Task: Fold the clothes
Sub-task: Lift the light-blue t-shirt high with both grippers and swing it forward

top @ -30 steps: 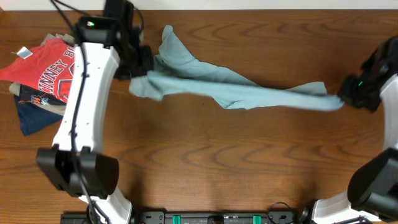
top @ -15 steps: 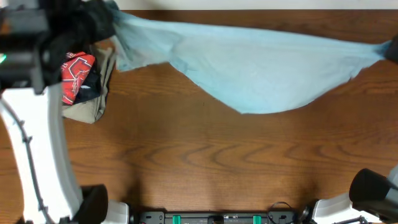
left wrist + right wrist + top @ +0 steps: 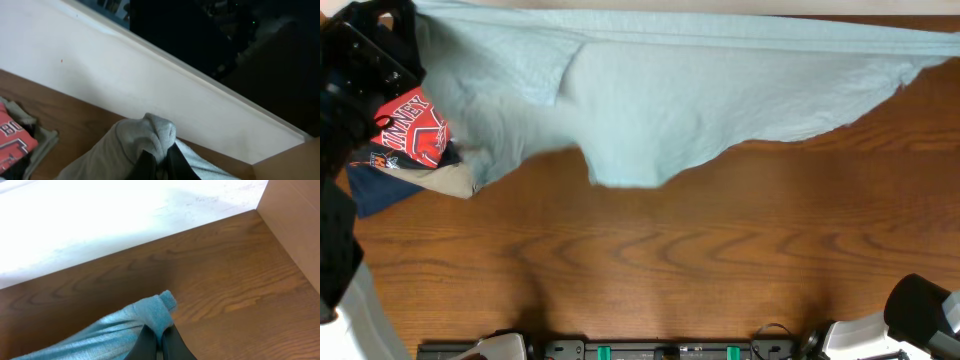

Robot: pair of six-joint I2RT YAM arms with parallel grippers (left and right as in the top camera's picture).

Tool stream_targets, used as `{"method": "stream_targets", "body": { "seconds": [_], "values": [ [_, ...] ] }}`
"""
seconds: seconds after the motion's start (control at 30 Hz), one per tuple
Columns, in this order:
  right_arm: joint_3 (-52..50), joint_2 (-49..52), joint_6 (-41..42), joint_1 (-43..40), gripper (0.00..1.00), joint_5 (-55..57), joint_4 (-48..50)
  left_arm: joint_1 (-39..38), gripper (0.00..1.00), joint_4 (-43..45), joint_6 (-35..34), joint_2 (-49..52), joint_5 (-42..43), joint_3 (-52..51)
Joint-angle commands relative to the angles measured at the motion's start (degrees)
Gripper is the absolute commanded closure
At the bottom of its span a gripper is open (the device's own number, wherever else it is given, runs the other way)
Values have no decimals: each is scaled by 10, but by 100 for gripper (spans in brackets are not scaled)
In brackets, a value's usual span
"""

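Overhead view: T-shirt stretched wide in air above table, along far edge. Left tool clamped on one bunched end; right tool clamped on opposite end. Step, judged: spreading flat before first fold. Next move: lower evenly under tension, clear of red shirt.

T-shirt runs off overhead's top and right edges, hiding part of the red shirt; left gripper and right gripper jaws cut by bottom edges in wrist views.

The T-shirt looks blurred in the bright overhead view; the left wrist view is dim.
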Motion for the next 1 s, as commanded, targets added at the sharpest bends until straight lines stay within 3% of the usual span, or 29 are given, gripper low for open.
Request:
{"method": "stream_targets", "body": {
  "seconds": [0.0,0.2,0.37,0.57,0.8,0.97],
  "values": [
    [-1,9,-20,-19,99,41,2,16,94,-3,-18,42,-38,1],
    [-3,37,-20,-2,99,41,2,16,94,-8,9,129,37,1],
    [-3,89,-20,23,99,41,24,0,94,37,55,202,66,1],
    [-3,162,8,60,99,41,170,-32,94,231,91,268,65,1],
    [-3,187,141,78,99,41,419,-42,94,505,-12,304,13,1],
    [-3,176,155,75,99,49,439,-42,94,545,-24,301,-8,1]
  ]
}}
